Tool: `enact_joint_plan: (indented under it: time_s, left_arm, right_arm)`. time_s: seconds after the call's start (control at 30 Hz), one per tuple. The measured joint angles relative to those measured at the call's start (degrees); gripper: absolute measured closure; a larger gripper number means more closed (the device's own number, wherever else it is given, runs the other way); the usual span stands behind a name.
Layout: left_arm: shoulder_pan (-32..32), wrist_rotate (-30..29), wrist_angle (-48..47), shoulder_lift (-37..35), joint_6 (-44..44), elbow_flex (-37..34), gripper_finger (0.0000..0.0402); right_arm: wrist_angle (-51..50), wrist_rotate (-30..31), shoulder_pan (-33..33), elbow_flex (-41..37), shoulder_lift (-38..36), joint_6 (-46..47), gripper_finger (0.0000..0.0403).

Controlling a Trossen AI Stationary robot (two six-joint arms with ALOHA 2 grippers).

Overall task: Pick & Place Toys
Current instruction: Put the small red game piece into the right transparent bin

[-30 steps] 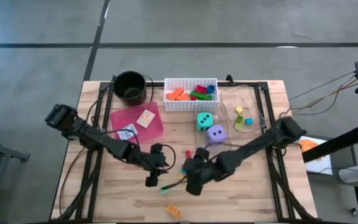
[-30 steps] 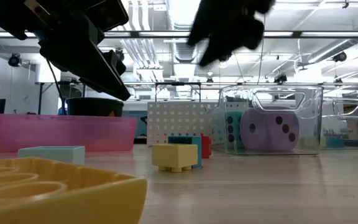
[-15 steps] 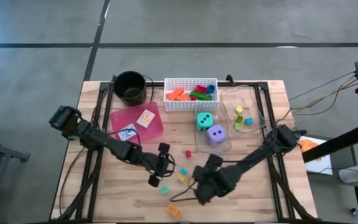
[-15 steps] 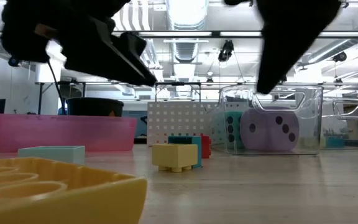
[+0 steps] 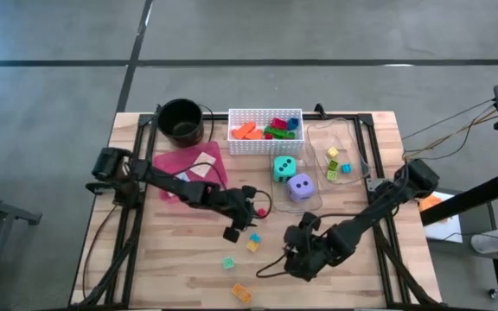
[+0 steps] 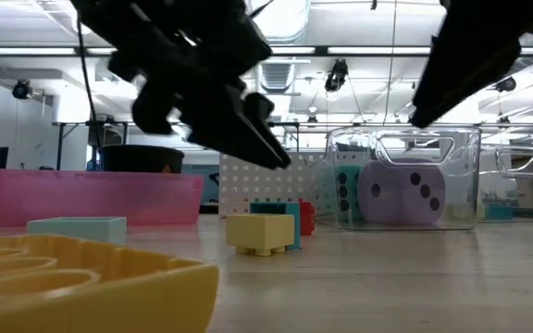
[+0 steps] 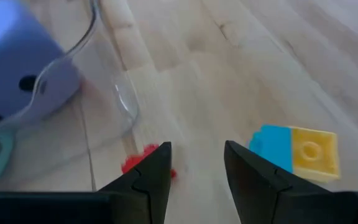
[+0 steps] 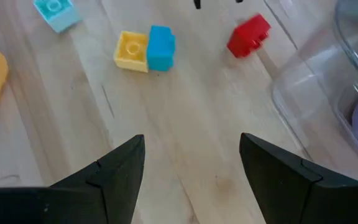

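Observation:
Loose toys lie on the wooden table: a red block (image 5: pixel 260 212), a yellow-and-blue block (image 5: pixel 253 243), a teal block (image 5: pixel 228 262) and an orange block (image 5: pixel 242 294). My left gripper (image 7: pixel 197 152) hangs open above the table beside the red block (image 7: pixel 143 163), which one finger partly hides. The yellow-and-blue block (image 7: pixel 297 149) lies off to its other side. My right gripper (image 8: pixel 191 146) hangs open over bare wood at the near right (image 5: pixel 299 256), with nothing between its fingers. A teal die (image 5: pixel 284 168) and a purple die (image 5: pixel 299 186) sit in a clear container.
A white perforated basket (image 5: pixel 264 142) with several blocks stands at the far edge. A black pot (image 5: pixel 180 121) is to its left, and a pink tray (image 5: pixel 173 164) with cards lies under my left arm. Another clear container (image 5: pixel 340 138) holds small blocks. Black frame rails run along both sides.
My left gripper has gone toward the table's right and a little toward the far edge, up to the red block, rolling about its own line. My right gripper has gone toward the right and near edges, away from the toys. The toys have stayed where they were.

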Motion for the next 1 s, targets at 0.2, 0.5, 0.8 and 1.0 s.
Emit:
enact_joint_plan:
  time_s: [0.2,0.5,0.8,1.0]
  left_arm:
    - [2.3,2.6,-6.7,5.5,7.9,7.4,0.0229]
    - [3.3,2.8,-19.7,12.0,15.7,17.1,0.0132]
    - [6.1,1.5,-20.4,12.0,15.8,16.0,0.0126]
    - [7.5,1.8,-21.2,12.0,15.8,14.5,0.0167]
  right_arm:
    - [6.3,-0.2,0.0,-5.6,-3.9,0.1,0.0140]
    - [10.0,-0.3,0.0,-9.9,-7.3,0.0,0.0140]
    - [10.5,-0.7,0.0,-11.4,-7.8,0.0,0.0140]
    - [10.6,-0.7,0.0,-11.3,-7.8,0.0,0.0140]
